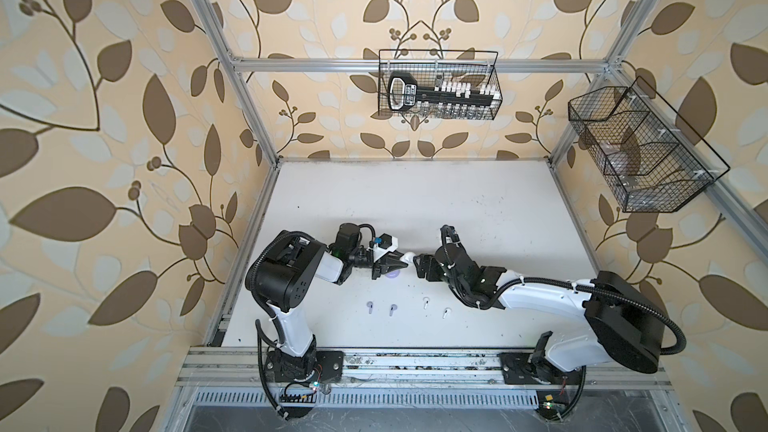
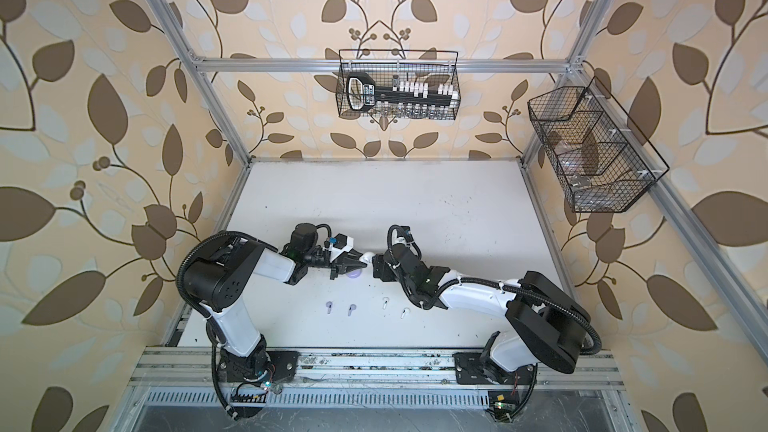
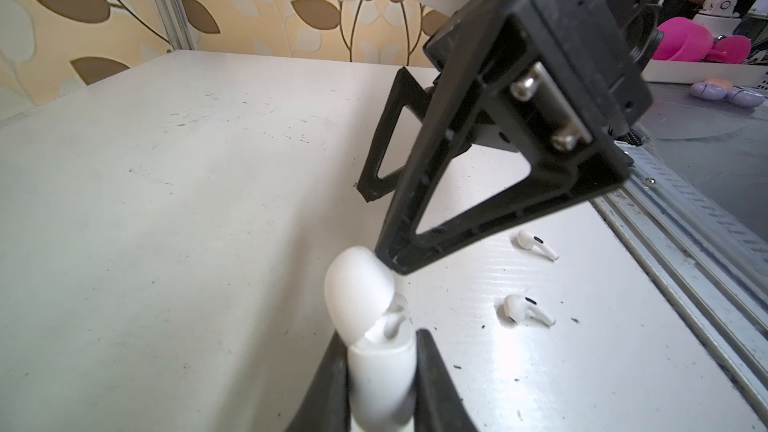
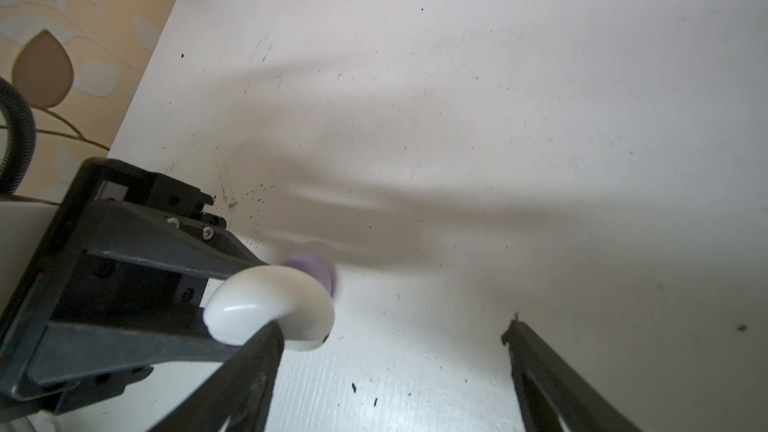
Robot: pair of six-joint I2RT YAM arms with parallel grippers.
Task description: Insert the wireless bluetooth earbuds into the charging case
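My left hand (image 3: 382, 405) is clamped on the lower half of the white charging case (image 3: 382, 363) and holds it up off the tabletop (image 3: 166, 201). My right hand (image 4: 390, 332) has its jaws spread wide and grips nothing; one fingertip presses against the lid (image 3: 355, 284). The lid is hinged partway back, so the empty wells show underneath. I judge this to be the lid-opening step, and doing it well means a slow push along the lid's arc with that one finger. The left grip has to be firm enough that the smooth, rounded shell does not twist or squirt out. The lid should go fully back before I let the finger off, since a half-open lid could snap shut. The white earbuds (image 3: 525, 311) lie loose on the tabletop near the front edge, well apart from the case. The lavender earbuds (image 1: 369, 306) lie just beside them, and none is seated yet. A lavender case (image 4: 311, 270) rests on the tabletop just below the held one, so I should not dip into it.
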